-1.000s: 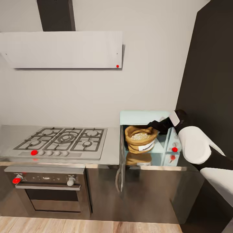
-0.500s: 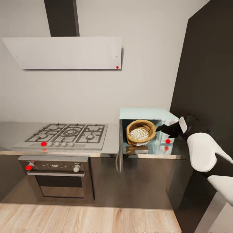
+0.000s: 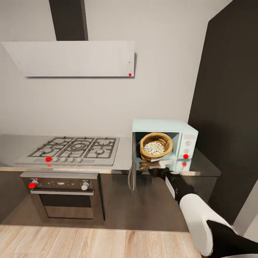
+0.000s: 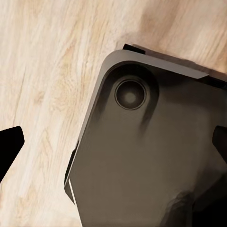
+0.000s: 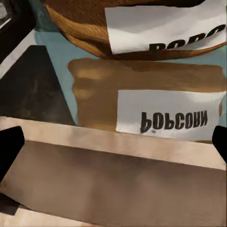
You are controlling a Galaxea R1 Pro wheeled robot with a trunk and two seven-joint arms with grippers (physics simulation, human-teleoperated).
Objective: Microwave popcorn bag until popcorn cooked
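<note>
The pale blue microwave [image 3: 181,126] stands on the grey countertop [image 3: 205,165], its door [image 3: 133,162] swung open and seen edge-on. Inside sits the tan popcorn bag [image 3: 156,140], upright, holding a heap of whitish popcorn [image 3: 154,147]. My right gripper [image 3: 153,171] hangs just below the microwave's opening, at the counter's front edge, apart from the bag. In the right wrist view the bag's white label [image 5: 163,23] and its mirror image on the glossy surface lie beyond the right gripper [image 5: 113,144], which is open and empty. My left gripper [image 4: 113,144] is open over the floor.
A red light [image 3: 185,156] glows on the microwave's knob panel. Left of it are a gas hob [image 3: 73,148], a steel built-in oven [image 3: 64,195] and a hood [image 3: 71,57]. A tall dark cabinet [image 3: 229,107] rises at the right. My dark base [image 4: 151,161] rests on wood floor [image 4: 42,71].
My right gripper has dropped from the microwave's knob panel down and left to the counter's front edge. Before that the camera drew back. The bag has stayed put.
</note>
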